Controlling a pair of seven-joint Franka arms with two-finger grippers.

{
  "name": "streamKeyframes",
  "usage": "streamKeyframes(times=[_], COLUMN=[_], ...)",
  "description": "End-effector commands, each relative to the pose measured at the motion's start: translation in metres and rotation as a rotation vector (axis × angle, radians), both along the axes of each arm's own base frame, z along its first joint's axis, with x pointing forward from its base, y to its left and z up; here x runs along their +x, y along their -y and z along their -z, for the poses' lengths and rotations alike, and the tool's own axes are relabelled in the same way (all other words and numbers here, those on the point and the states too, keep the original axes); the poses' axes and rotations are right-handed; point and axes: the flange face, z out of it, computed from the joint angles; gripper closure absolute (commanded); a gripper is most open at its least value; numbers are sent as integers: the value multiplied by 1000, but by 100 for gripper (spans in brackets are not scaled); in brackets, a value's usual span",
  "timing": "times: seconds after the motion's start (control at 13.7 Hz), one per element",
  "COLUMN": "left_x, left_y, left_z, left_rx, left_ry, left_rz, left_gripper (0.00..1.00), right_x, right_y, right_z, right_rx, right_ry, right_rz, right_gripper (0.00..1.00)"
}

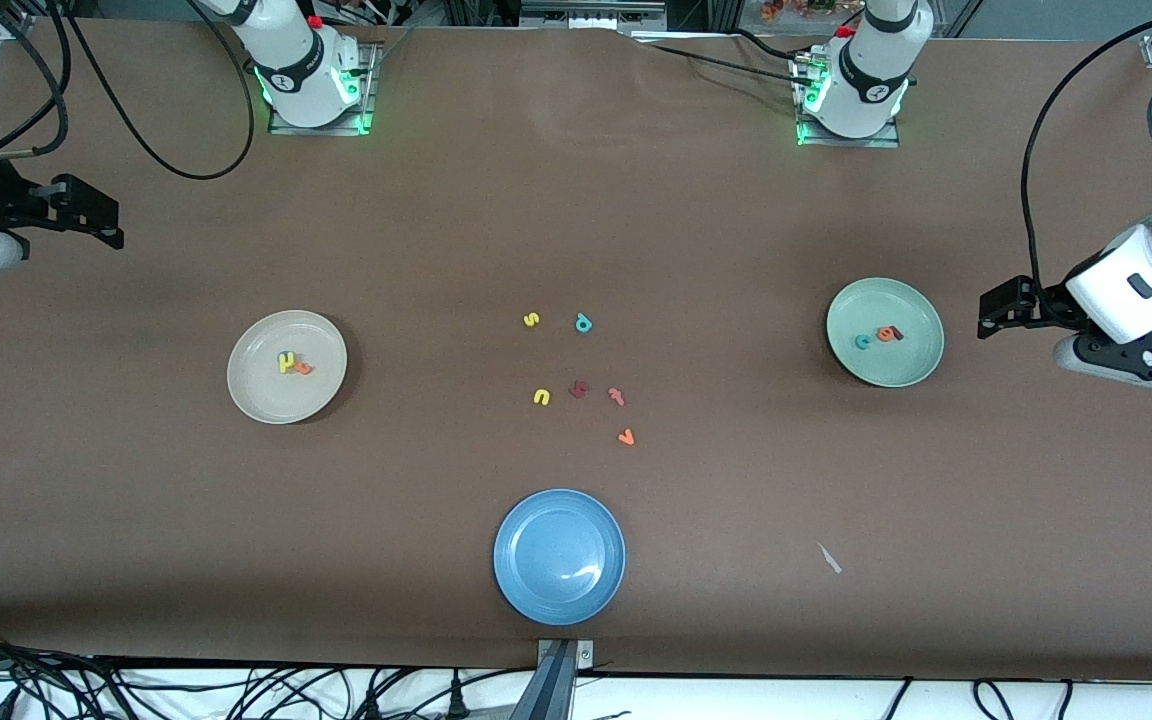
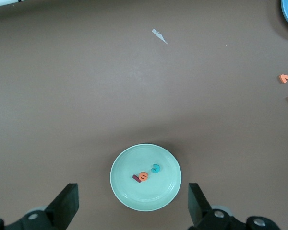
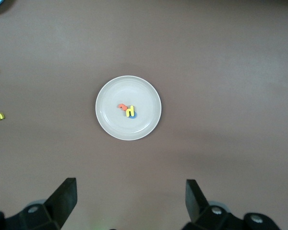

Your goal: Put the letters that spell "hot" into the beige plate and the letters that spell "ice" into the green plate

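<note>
The beige plate (image 1: 261,395) lies toward the right arm's end of the table. In it are a yellow "h" (image 1: 286,361) and an orange "t" (image 1: 303,368); the right wrist view shows a blue "o" (image 3: 133,115) partly under the "h" (image 3: 129,111). The green plate (image 1: 904,366) lies toward the left arm's end and holds a teal "c" (image 1: 863,341), an orange "e" (image 1: 883,334) and a dark red "i" (image 1: 897,333). My left gripper (image 1: 986,310) hangs open and empty beside the green plate (image 2: 158,194). My right gripper (image 1: 116,222) is open and empty, high over the table beside the beige plate (image 3: 110,124).
Loose letters lie mid-table: a yellow "s" (image 1: 531,320), teal "p" (image 1: 583,323), yellow "u" (image 1: 541,397), a dark red letter (image 1: 579,389), pinkish "t" (image 1: 617,396) and orange "v" (image 1: 626,437). A blue plate (image 1: 536,590) sits nearest the front camera. A white scrap (image 1: 829,558) lies beside it.
</note>
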Motion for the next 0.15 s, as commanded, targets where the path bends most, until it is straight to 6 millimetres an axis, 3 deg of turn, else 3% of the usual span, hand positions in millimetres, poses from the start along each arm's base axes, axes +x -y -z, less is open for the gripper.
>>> streamKeyframes(times=[0.0, 0.07], left_x=[-6, -6], left_y=[-3, -4], left_z=[-8, -8], left_rx=[-6, -6], left_ry=[6, 8], left_rz=[22, 21], left_gripper=[0, 0], right_x=[2, 2], right_y=[2, 2], right_z=[-6, -5], right_rx=[-13, -13], right_ry=[-1, -3], right_rz=[6, -2], right_gripper=[0, 0])
